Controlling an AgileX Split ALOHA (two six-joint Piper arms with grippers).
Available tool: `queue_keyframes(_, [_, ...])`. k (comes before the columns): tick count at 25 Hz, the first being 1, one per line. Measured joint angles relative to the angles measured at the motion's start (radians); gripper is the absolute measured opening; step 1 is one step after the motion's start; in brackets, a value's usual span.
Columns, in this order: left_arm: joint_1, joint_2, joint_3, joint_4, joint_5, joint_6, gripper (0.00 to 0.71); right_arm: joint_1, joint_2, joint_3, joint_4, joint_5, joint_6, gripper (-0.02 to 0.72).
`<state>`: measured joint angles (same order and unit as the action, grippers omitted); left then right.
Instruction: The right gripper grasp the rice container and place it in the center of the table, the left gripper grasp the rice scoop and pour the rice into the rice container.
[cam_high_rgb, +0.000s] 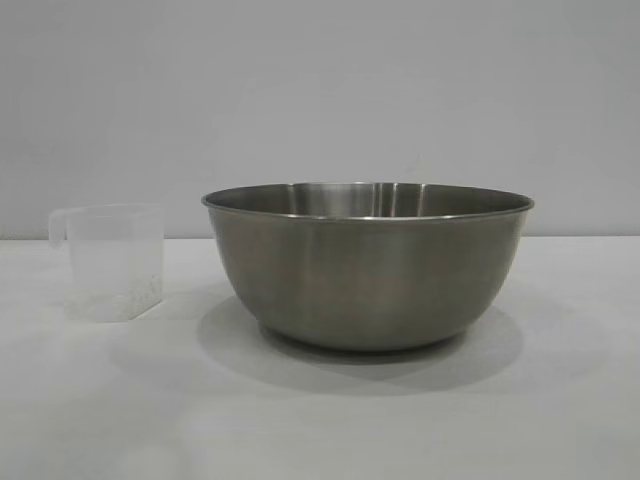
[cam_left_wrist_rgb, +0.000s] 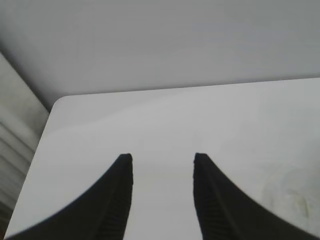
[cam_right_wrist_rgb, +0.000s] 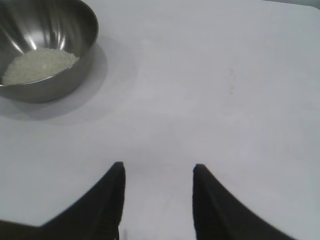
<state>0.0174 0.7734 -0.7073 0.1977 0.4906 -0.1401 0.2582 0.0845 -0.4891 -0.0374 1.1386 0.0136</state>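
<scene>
The job looks almost done. The rice container (cam_high_rgb: 368, 265) sits in the middle of the table (cam_high_rgb: 560, 400), and a pile of rice (cam_right_wrist_rgb: 40, 65) lies inside it. The rice scoop (cam_high_rgb: 110, 262) stands upright on the table, near the bowl but not touching, with only a few grains left at its bottom. The left claw (cam_left_wrist_rgb: 162, 160) is apart and holds nothing. The right claw (cam_right_wrist_rgb: 157, 170) is apart too, over bare table away from the bowl. Nothing seems left but parking the arms.

place: lab bench | cues: bare white table (cam_high_rgb: 560, 400), blank grey wall (cam_high_rgb: 320, 90)
</scene>
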Motion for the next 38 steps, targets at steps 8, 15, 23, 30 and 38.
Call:
queue_keyframes(8, [0.0, -0.277, -0.003, -0.134, 0.429, 0.12, 0.241, 0.0, 0.0, 0.0, 0.0, 0.0, 0.0, 0.295])
queue_keyframes(15, [0.0, -0.44, -0.003, -0.155, 0.681, 0.091, 0.241, 0.0, 0.0, 0.0, 0.0, 0.0, 0.0, 0.295])
queue_keyframes(23, [0.0, -0.576, 0.07, -0.162, 0.703, 0.091, 0.241, 0.0, 0.0, 0.0, 0.0, 0.0, 0.0, 0.295])
queue_keyframes(30, [0.0, -0.672, 0.199, -0.187, 0.634, 0.119, 0.241, 0.0, 0.0, 0.0, 0.0, 0.0, 0.0, 0.295])
queue_keyframes(38, [0.0, -0.681, 0.222, -0.187, 0.631, 0.127, 0.241, 0.0, 0.0, 0.0, 0.0, 0.0, 0.0, 0.295])
